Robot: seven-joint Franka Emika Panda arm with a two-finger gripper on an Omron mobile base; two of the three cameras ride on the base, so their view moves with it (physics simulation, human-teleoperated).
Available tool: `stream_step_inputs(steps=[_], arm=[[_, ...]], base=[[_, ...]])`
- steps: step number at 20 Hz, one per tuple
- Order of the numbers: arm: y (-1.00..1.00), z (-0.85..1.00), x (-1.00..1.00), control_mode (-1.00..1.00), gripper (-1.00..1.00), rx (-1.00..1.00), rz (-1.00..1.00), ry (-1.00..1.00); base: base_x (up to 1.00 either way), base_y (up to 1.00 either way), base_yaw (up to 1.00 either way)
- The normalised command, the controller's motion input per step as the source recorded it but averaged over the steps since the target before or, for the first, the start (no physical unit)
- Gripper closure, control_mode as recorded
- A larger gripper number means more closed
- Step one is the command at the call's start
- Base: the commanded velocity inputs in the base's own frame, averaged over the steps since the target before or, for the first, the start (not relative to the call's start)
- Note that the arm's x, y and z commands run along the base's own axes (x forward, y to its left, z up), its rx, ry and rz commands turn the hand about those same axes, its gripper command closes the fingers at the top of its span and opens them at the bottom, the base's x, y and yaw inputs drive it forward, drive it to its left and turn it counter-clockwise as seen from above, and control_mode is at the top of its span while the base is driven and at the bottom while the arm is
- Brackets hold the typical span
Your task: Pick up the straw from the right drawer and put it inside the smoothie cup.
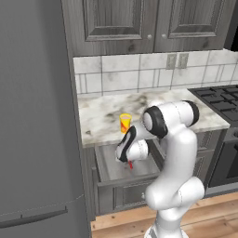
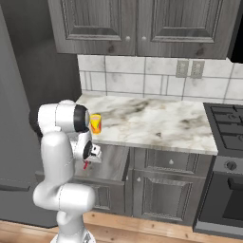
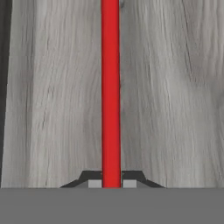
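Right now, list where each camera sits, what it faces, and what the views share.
Left base view: behind-left; arm at lower right, smoothie cup on counter.
Right base view: behind-right; arm at lower left, left drawer open.
Hand view: looks along gripper, shut on the straw.
Both base views share cup, drawer, stove.

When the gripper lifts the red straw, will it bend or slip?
The straw looks thin, straight and smooth, so it is probably light and stiff, but may slide or swing between the fingertips. Being round, it would likely roll if dropped in the drawer.
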Motion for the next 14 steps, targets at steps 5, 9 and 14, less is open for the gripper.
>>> stream_step_inputs(steps=[5,9,14], arm=[[-0.03,0.54,-0.30,-1.00,1.00,0.00,0.01,0.15],[-0.07,0.23,-0.64,-1.00,1.00,0.00,0.02,0.29],[0.00,0.61,-0.48,-1.00,1.00,0.00,0.01,0.21]], base=[[0.00,0.00,0.00],[0.00,0.00,0.00],[0.00,0.00,0.00]])
